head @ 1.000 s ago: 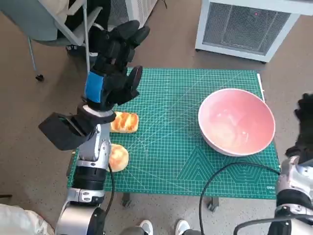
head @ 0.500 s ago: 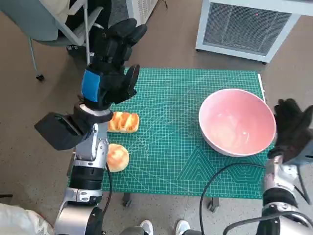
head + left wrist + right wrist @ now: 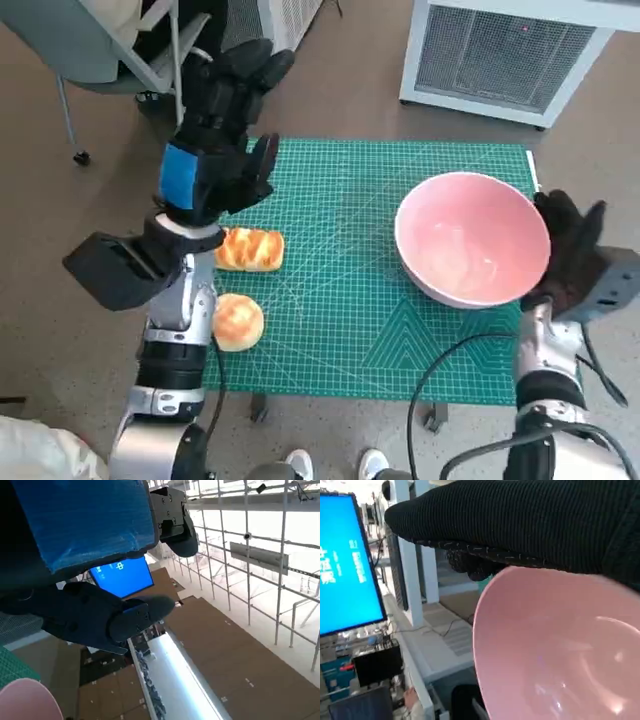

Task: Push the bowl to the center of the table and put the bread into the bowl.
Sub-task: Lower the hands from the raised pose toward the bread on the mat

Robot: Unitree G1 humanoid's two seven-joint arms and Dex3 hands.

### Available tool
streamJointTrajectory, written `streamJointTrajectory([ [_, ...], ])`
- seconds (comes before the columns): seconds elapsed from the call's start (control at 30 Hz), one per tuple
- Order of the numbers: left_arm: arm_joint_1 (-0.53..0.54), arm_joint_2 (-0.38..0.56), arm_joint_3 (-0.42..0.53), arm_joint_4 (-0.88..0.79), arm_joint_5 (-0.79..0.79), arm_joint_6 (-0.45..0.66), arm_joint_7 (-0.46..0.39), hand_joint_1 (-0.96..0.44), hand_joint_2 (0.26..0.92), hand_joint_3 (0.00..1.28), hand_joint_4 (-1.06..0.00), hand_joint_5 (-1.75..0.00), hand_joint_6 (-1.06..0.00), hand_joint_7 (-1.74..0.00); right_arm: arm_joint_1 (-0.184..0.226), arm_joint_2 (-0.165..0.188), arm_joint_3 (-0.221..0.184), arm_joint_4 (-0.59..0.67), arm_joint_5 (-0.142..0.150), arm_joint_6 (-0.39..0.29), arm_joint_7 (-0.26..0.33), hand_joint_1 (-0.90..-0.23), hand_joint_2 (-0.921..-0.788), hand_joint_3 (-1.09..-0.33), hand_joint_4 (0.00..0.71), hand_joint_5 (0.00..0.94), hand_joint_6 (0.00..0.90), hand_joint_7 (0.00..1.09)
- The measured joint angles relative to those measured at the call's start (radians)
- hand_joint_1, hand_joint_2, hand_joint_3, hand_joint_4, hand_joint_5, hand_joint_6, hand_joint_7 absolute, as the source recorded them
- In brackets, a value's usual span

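The pink bowl (image 3: 472, 240) sits on the right part of the green mat (image 3: 340, 300), tipped a little toward the left. My gloved right hand (image 3: 570, 252) presses against its right rim, fingers up and holding nothing; in the right wrist view the bowl (image 3: 560, 655) lies right under the glove (image 3: 530, 520). A long glazed bread (image 3: 250, 249) and a round bun (image 3: 238, 320) lie at the mat's left edge. My left hand (image 3: 225, 130) hangs above the mat's far left corner, fingers (image 3: 100, 615) spread and empty.
A white grilled unit (image 3: 510, 60) stands behind the table at the right, a chair (image 3: 110, 50) behind it at the left. A black cable (image 3: 440, 370) crosses the mat's front right. Shoes (image 3: 300, 465) show at the near edge.
My right hand has come in from the right edge against the bowl, and the bowl has slid a little left and tipped. The left hand has drifted slightly away from the bread.
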Motion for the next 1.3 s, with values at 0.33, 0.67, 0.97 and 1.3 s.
streamJointTrajectory([
  [0.33, 0.036, 0.019, 0.01, -0.037, 0.0, 0.01, 0.006, -0.31, 0.861, 0.7, 0.0, -0.67, 0.0, -0.9, -0.028, 0.045, -0.004, 0.002, 0.003, 0.02, 0.022, -0.506, -0.921, -0.81, 0.247, 0.002, 0.188, 0.26],
  [0.67, 0.071, 0.029, 0.022, -0.089, 0.0, 0.02, 0.024, -0.31, 0.855, 0.72, 0.0, -0.68, 0.0, -0.9, -0.064, 0.093, 0.012, 0.003, -0.021, 0.03, 0.022, -0.504, -0.921, -0.814, 0.245, 0.001, 0.177, 0.28],
  [0.97, 0.095, 0.046, 0.031, -0.129, 0.001, 0.039, 0.048, -0.31, 0.85, 0.73, 0.0, -0.68, 0.0, -0.91, -0.092, 0.123, 0.032, 0.009, -0.024, 0.058, 0.021, -0.49, -0.921, -0.808, 0.24, 0.0, 0.157, 0.3],
  [1.3, 0.114, 0.051, 0.033, -0.15, 0.002, 0.063, 0.079, -0.31, 0.846, 0.74, 0.0, -0.68, 0.0, -0.9, -0.113, 0.151, 0.056, 0.011, -0.049, 0.08, 0.01, -0.506, -0.921, -0.82, 0.234, 0.001, 0.146, 0.32],
])
